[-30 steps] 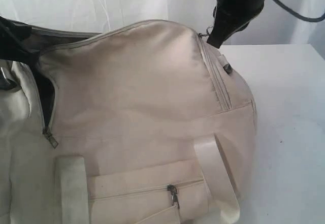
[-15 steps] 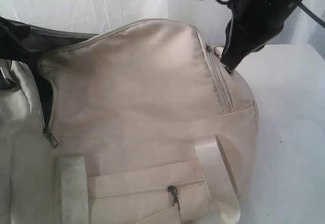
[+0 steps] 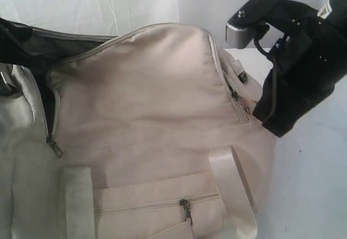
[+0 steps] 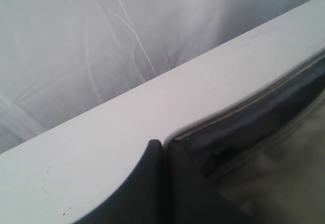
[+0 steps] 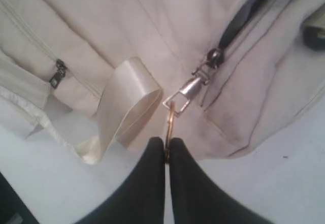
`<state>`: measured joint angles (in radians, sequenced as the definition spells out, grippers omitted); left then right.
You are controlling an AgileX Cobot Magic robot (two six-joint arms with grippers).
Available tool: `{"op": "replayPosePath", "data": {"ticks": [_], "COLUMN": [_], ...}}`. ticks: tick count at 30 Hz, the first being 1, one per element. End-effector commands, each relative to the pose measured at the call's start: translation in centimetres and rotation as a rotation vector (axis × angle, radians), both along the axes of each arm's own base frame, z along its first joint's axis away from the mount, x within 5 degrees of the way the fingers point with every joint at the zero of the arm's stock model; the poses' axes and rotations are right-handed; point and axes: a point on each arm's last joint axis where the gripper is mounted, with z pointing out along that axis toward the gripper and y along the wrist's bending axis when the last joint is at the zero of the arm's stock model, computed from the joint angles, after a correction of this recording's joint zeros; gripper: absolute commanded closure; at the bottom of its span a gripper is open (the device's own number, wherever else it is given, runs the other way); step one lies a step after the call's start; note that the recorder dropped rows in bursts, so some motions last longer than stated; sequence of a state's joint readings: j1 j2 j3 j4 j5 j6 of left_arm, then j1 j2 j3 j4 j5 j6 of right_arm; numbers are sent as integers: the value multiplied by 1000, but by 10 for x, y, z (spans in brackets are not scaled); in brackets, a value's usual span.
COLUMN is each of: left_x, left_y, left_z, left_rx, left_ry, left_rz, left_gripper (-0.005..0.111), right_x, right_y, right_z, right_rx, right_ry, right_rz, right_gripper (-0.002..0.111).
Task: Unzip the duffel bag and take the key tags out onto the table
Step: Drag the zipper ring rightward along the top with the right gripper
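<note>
Left pincer (image 4: 161, 145), tips closed on the duffel bag's (image 4: 254, 122) dark-lined rim; white table (image 4: 101, 153) beneath; creased curtain (image 4: 101, 41) beyond

The big cream-beige cloth duffel bag (image 3: 146, 103) looks like a soft, matt weave that creases loosely. Its paler webbing strap (image 5: 124, 102) is a tighter, smoother tape with a faint satin sheen. The dark grey lining (image 4: 254, 117) seems a thin synthetic cloth, slightly glossy, edged with pale piping. The silver-grey metal zipper pull (image 5: 185, 93) is polished and catches the light. The thin brass-coloured metal ring (image 5: 170, 125) through it shines warmer. The black right pincer (image 5: 166, 144) and dark left pincer (image 4: 161, 145) look smooth and matt, plastic by the look. The white table (image 4: 101, 148) is smooth and matt with a few tiny specks. The white curtain (image 4: 101, 46) is thin creased cloth.
</note>
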<state>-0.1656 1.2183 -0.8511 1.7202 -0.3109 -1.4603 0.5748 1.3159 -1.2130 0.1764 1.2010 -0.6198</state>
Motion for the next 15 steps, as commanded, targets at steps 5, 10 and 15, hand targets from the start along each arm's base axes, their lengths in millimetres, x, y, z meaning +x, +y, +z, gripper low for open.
{"op": "replayPosePath", "data": {"ticks": [5,10,15], "left_x": [-5,-6,-6], "left_y": [2,0,0], "left_z": [15,15,15], "left_rx": [-22,-27,-28], "left_ry": [-48,-46,-45], "left_rz": [11,-7,-12], "left_gripper": [107,107,107], "right_x": [-30,-38,-40], "right_y": [-14,-18,-20], "right_z": [-24,-37,-46], "right_rx": [9,-6,-30], "right_ry": [114,173,196], "right_rz": [-5,-57,-60], "right_gripper": [108,108,107]}}
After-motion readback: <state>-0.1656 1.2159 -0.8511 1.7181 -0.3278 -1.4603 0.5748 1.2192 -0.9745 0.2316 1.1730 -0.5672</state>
